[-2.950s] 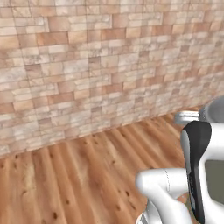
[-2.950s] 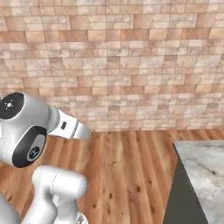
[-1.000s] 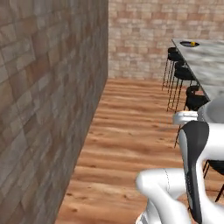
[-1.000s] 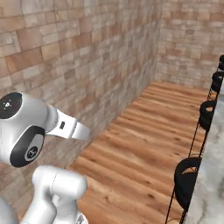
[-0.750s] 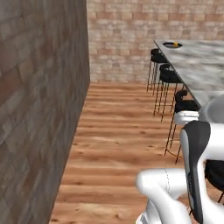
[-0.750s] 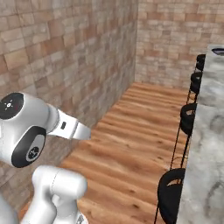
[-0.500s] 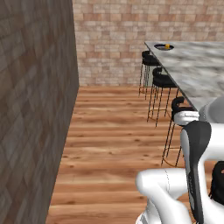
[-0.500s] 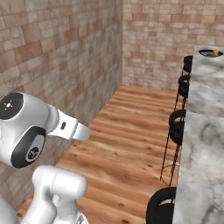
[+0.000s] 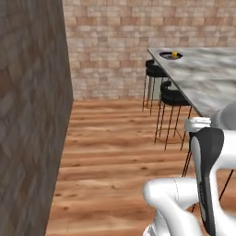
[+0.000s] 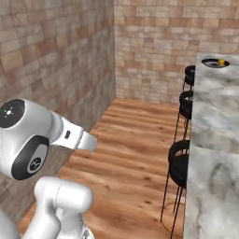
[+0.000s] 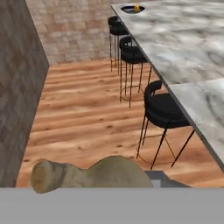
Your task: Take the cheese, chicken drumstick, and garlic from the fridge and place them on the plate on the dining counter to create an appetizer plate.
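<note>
Ahead: dining counter (image 11: 183, 39), grey-white marbled slab, running away along right side. Plate (image 11: 132, 8) at its far end, cheese (image 11: 137, 7) lying on it. Same plate (image 9: 170, 56) with cheese (image 9: 174, 55) seen from left base view; likewise plate (image 10: 215, 63) and cheese (image 10: 221, 61) from right base view. Black stools (image 11: 164, 109) lined along counter edge. Chicken drumstick (image 11: 87, 175) lies close across bottom of my hand view, thin bone end leftward, well short of plate. My finger tips hidden behind it; grasp cannot be told.

so the plate (image 9: 170, 56) sits at the far end of the surface (image 9: 207, 78), cheese (image 9: 174, 55) on it, stools (image 9: 173, 97) lined along the left edge, drumstick (image 11: 87, 173) up close.
</note>
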Controlling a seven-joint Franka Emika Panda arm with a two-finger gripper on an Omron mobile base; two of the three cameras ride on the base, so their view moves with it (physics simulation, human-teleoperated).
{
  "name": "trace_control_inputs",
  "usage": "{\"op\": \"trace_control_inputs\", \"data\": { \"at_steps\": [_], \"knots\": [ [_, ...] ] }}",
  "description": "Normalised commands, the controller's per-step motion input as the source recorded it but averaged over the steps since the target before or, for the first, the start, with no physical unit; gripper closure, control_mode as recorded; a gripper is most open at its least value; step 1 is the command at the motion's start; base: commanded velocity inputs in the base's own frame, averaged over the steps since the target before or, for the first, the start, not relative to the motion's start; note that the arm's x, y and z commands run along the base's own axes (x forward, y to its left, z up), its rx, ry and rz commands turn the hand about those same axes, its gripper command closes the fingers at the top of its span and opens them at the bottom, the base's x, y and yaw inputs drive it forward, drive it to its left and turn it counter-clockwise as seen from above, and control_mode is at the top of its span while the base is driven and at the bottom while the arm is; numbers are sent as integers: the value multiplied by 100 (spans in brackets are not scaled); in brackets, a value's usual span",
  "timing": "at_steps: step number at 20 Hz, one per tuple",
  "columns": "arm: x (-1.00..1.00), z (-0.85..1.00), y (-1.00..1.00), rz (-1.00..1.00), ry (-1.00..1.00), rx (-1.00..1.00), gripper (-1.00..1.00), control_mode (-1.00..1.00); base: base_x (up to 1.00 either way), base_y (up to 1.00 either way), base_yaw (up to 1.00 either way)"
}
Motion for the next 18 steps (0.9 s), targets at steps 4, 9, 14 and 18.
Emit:
{"op": "trace_control_inputs", "data": {
  "at_steps": [4,9,14,18],
  "knots": [
    [0,0,0,0,0,0,100,100,100,29,-2],
    [0,0,0,0,0,0,100,100,100,16,-6],
    [0,0,0,0,0,0,100,100,100,1,-11],
    [0,0,0,0,0,0,100,100,100,0,-13]
  ]
}}
